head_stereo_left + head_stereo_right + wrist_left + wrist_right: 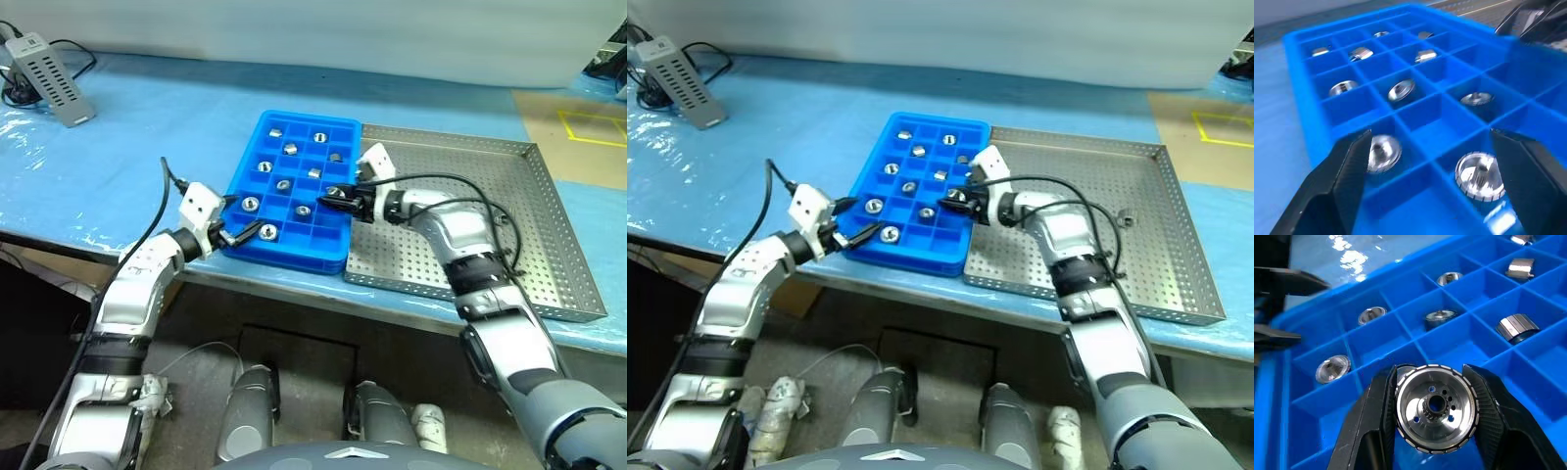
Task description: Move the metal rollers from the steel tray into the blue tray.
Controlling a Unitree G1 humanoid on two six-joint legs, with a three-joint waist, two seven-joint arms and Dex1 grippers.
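Blue tray [294,196] near the tabletop's front edge, metal rollers [283,185] in its compartments, right gripper [1435,404] clenched on one roller [1436,413] over the tray's right edge, left gripper [1430,166] spread wide and holding nothing at the tray's front-left corner, steel tray [470,225] just beside on the right.

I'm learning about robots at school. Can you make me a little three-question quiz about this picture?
1. True or false: the right tool is holding a metal roller.
2. Over which tray is that roller?
A. the steel tray
B. the blue tray
3. Fill in: the left tool is ____ and holds nothing.

Key: 1 true; 2 B; 3 open.
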